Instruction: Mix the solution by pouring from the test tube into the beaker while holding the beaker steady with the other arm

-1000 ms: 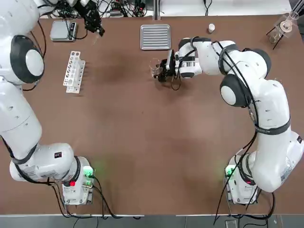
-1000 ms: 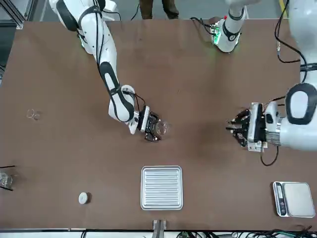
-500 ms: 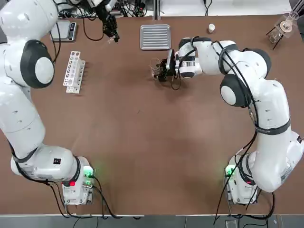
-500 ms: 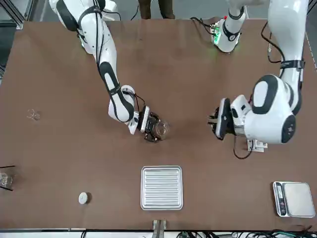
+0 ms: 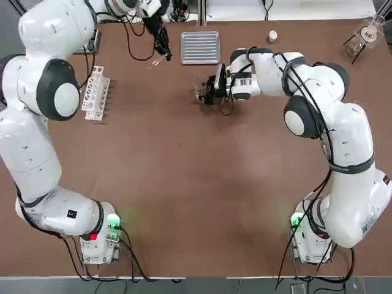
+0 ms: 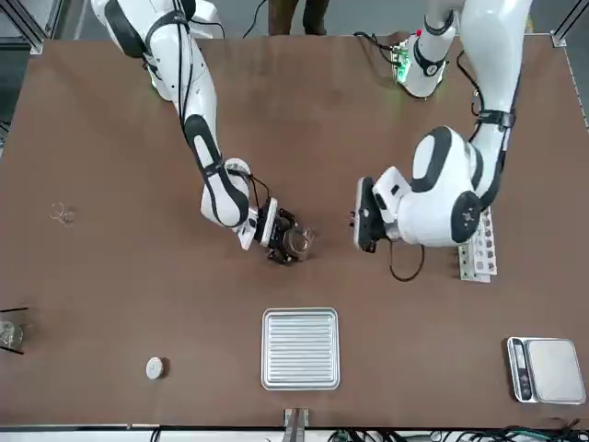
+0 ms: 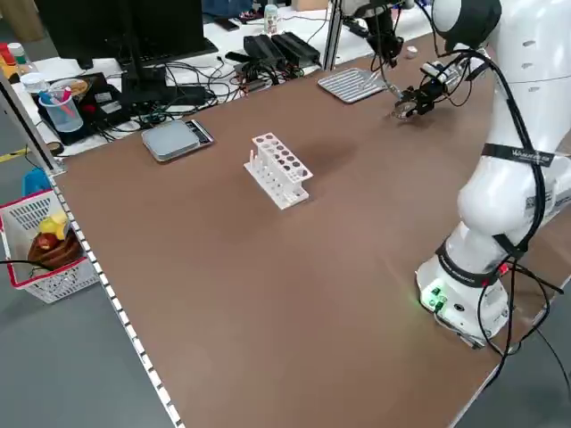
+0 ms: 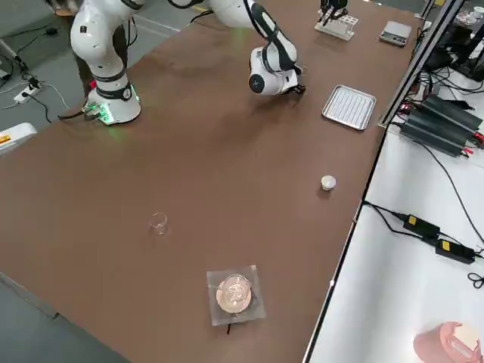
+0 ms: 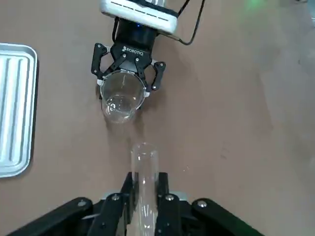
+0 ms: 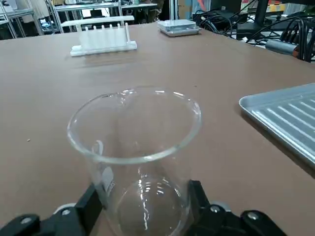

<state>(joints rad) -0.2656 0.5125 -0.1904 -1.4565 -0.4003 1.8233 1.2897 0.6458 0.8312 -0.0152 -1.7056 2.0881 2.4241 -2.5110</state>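
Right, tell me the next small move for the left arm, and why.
Probably carry the test tube a little further toward the beaker, getting its mouth over the rim before tipping. The left gripper has its jaws shut on the tube, short of the beaker, while the right gripper holds the beaker between its jaws, near the metal tray.

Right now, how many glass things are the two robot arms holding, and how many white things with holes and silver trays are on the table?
Glass things held: 2 (test tube in the left tool, beaker in the right tool)
White racks with holes: 1
Silver trays: 1
Total: 4
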